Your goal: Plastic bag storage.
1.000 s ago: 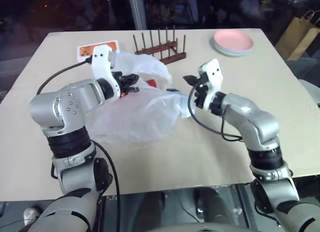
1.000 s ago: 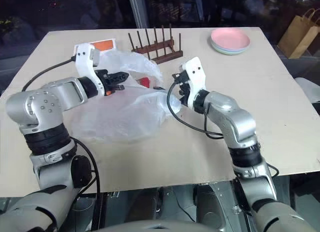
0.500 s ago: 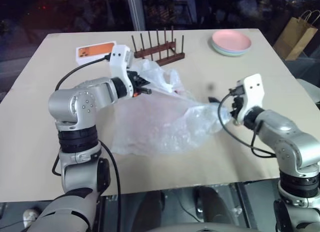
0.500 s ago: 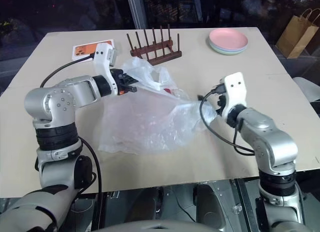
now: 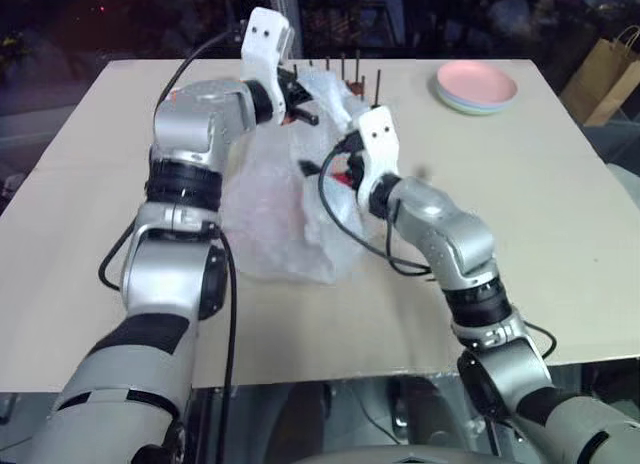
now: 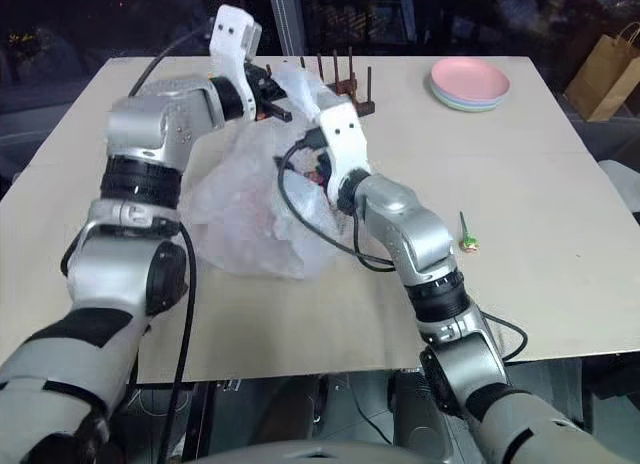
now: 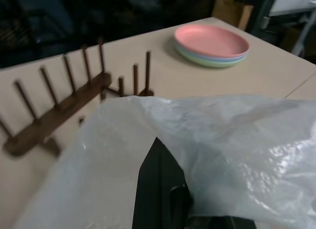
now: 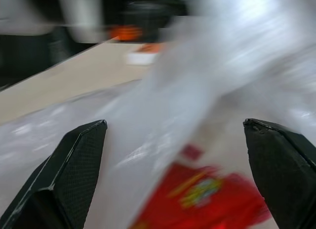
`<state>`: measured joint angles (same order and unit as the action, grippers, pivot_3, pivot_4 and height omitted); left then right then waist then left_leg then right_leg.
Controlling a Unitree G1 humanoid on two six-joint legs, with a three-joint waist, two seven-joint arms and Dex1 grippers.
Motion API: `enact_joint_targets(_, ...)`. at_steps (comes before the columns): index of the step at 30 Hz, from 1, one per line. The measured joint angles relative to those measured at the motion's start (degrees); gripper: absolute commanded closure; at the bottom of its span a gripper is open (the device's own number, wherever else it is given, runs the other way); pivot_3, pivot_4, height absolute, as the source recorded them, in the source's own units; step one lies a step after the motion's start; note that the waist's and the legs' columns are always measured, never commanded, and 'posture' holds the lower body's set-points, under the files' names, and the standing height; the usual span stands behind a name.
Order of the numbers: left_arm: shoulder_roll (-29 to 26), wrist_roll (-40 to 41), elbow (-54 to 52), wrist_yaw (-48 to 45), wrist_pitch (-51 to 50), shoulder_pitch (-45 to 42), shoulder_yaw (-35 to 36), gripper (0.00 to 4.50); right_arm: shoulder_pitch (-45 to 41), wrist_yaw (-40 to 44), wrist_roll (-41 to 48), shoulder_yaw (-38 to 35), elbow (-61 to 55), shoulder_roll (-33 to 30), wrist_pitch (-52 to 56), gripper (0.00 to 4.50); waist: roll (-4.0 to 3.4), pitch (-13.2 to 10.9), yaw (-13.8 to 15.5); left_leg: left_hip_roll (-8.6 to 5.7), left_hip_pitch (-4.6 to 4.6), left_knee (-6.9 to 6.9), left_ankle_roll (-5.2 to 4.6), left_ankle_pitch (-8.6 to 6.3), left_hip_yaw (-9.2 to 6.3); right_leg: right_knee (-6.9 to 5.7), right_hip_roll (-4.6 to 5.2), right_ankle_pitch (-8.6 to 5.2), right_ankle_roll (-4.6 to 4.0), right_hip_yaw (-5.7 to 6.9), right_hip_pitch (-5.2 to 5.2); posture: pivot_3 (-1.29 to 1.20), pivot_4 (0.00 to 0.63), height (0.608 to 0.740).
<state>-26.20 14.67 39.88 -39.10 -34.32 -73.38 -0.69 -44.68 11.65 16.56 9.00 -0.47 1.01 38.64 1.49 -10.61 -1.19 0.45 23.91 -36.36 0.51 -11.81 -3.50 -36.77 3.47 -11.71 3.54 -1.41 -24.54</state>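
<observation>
On table, left-centre: plastic bag point(image 5: 270, 209), thin translucent white film, heavily crinkled, bunched into a tall loose heap; upper edge lifted off the table point(image 5: 560, 244), lower part resting on it.
Bag contents: red packet point(image 8: 207, 194) visible through the film, seen between the right gripper's fingers in the right wrist view.
Left gripper point(image 5: 305, 109): clamped tight on the bag's upper edge, held up just in front of the rack; film drapes over its black fingers point(image 7: 160, 189).
Right gripper point(image 5: 318, 168): jaws spread wide, holding nothing, pushed up against the bag's right side.
Change vs earlier frames: bag was spread low and wide a second ago, stretched out between the two grippers half a second ago; now gathered into a narrower, taller bunch. Left gripper has risen and gone forward with the bag edge. Right gripper has swung back in from out on the right.
Around: wooden peg rack point(image 7: 64, 105) right behind the bag, partly hidden by it; stacked plates point(image 5: 476, 87), pink on top, far right; small green item point(image 6: 467, 242) on the bare table, right of the right arm; brown paper bag point(image 5: 610, 69) beyond the table's far right corner.
</observation>
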Motion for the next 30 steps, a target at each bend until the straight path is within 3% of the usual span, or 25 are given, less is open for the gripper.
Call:
enact_joint_targets(10,0.9,-1.7,4.6,-2.4,2.6,-0.4,0.2,4.5,1.1,-4.5,-6.9,-0.9,0.7,-0.6,-2.3,0.02,-0.01,0.0,-1.5,-0.01,0.71,-0.07,0.0,0.01,0.03,-0.28,0.01,0.01,0.0,-0.06,-0.81,0.0,0.15,0.74)
enact_joint_targets(15,2.4,-2.4,7.6,0.0,3.6,-1.4,0.9,4.5,0.9,-9.5,-9.4,-5.6,0.6,-1.1,-5.2,0.02,-0.01,0.0,-1.1,-0.05,0.77,-0.19,0.0,0.01,0.02,-0.31,0.04,0.02,0.02,-0.05,-0.8,0.0,0.15,0.74)
enact_joint_targets(19,4.0,-0.6,12.1,-2.0,-3.4,-5.8,2.9,4.5,2.1,-7.5,-9.6,-5.5,-1.8,-3.9,-4.8,0.02,-0.01,0.0,-1.2,-0.07,0.84,-0.25,-0.01,0.0,0.01,-0.3,0.06,0.01,0.03,-0.03,-0.8,0.0,0.15,0.74)
enact_joint_targets(23,2.7,2.9,9.3,-4.7,-16.0,-6.5,4.6,2.81,5.4,-4.7,-10.3,-4.5,-8.1,-9.6,-2.9,0.0,-0.03,0.0,-1.7,-0.06,0.82,-0.21,-0.01,0.0,0.01,-0.3,0.05,0.01,0.03,-0.05,-0.81,0.0,0.15,0.74)
enact_joint_targets(26,0.3,6.3,-2.5,-5.2,-26.3,-0.6,5.4,1.45,9.5,-1.2,-9.9,-5.2,-14.1,-15.6,0.0,0.0,-0.04,0.0,-2.4,-0.03,0.8,-0.2,-0.01,0.01,0.0,-0.34,0.04,0.01,0.02,-0.07,-0.81,0.0,0.15,0.74)
enact_joint_targets(30,-1.6,13.1,-23.5,-5.8,-39.3,8.3,5.1,1.45,16.6,9.5,-5.3,-4.8,-24.2,-26.4,5.3,0.0,-0.05,0.0,-2.4,-0.03,0.8,-0.25,-0.01,0.0,0.0,-0.36,0.05,0.0,0.02,-0.08,-0.79,0.0,0.15,0.74)
